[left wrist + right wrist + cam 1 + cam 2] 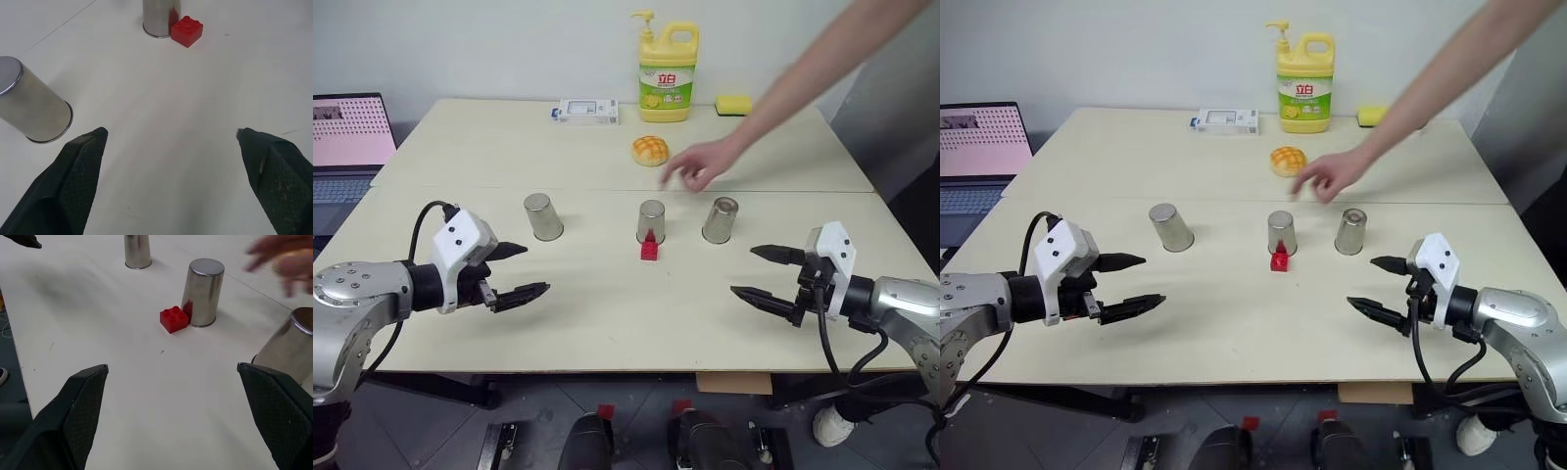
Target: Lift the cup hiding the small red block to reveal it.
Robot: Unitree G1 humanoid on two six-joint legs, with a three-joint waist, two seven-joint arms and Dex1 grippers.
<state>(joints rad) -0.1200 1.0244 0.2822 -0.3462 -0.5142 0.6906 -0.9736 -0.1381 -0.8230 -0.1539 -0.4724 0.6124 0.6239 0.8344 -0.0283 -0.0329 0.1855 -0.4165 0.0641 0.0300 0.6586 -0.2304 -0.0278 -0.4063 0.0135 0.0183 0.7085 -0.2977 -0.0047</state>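
Three steel cups stand upside down in a row on the bench (pixel 607 323), ahead of both end effectors. The middle cup (pixel 651 222) has the small red block (pixel 649 249) lying uncovered on the bench, touching its near side, so the block sits ahead of and between the two end effectors. The left cup (pixel 543 216) is ahead of the left end effector (pixel 517 270), nearest to it; the right cup (pixel 720 220) is ahead of and inward from the right end effector (pixel 766 274). What the cups cover cannot be told.

Both end effectors hover above the near part of the bench with fingers spread wide, holding nothing.

Beyond the cups, a person's hand (pixel 697 164) reaches in above the bench from the right. Farther back lie a round yellow bun (pixel 650 150), a yellow dish-soap bottle (pixel 667 71), a yellow sponge (pixel 732 104) and a small white box (pixel 588 111). A laptop (pixel 348 137) stands off the bench's left edge.

The bench is pale, with a seam running across behind the cups. Between the end effectors and the cup row the surface is bare.
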